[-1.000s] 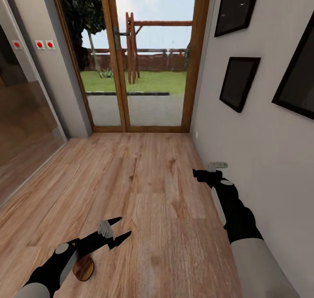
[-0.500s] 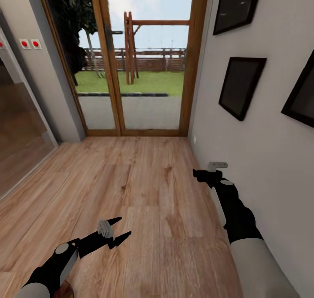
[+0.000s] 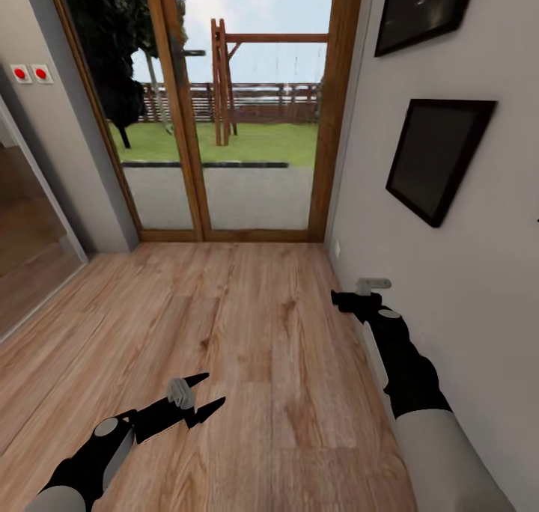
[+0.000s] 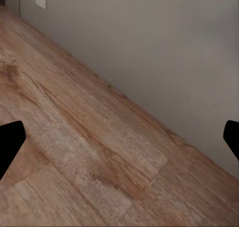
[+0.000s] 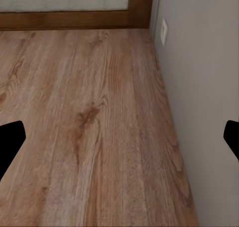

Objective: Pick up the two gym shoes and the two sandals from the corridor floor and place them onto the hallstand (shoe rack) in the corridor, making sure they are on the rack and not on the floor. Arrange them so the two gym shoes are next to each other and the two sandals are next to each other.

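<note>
Head view, left claw spread empty above corridor floor, right claw apart, empty

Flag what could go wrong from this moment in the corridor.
1. The right gripper hangs close to the pale grey wall; turning the base could scrape that arm along it.
2. Both sets of jaws are open and empty over light brown wood-plank floor, facing the wood-framed glass door; driving on could reach the door.
</note>
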{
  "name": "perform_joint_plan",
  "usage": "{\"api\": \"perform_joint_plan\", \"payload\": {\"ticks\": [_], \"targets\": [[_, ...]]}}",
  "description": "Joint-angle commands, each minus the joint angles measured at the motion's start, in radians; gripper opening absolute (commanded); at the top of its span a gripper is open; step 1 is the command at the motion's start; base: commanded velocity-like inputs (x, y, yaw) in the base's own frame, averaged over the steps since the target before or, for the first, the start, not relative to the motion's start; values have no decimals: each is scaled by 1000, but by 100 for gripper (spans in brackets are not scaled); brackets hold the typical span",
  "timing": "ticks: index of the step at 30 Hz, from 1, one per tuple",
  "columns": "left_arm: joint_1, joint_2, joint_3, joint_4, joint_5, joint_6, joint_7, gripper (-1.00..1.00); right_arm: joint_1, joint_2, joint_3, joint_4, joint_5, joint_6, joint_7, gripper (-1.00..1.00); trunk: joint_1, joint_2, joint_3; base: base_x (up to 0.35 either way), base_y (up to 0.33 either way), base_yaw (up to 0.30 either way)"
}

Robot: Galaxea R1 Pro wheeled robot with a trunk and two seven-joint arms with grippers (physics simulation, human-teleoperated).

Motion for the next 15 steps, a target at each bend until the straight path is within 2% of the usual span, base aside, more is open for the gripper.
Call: {"api": "perform_joint_plan", "payload": {"ticks": [1, 15], "targets": [[-1, 0, 1, 1, 1, -5, -3, 100, 0, 1, -1, -1, 7, 6, 1, 100, 0, 0, -1, 350, -1, 0], [-1, 0, 1, 1, 2, -5, -3, 100, 0, 1, -2, -1, 6, 6, 2, 100, 0, 0, -1, 350, 0, 0]]}}
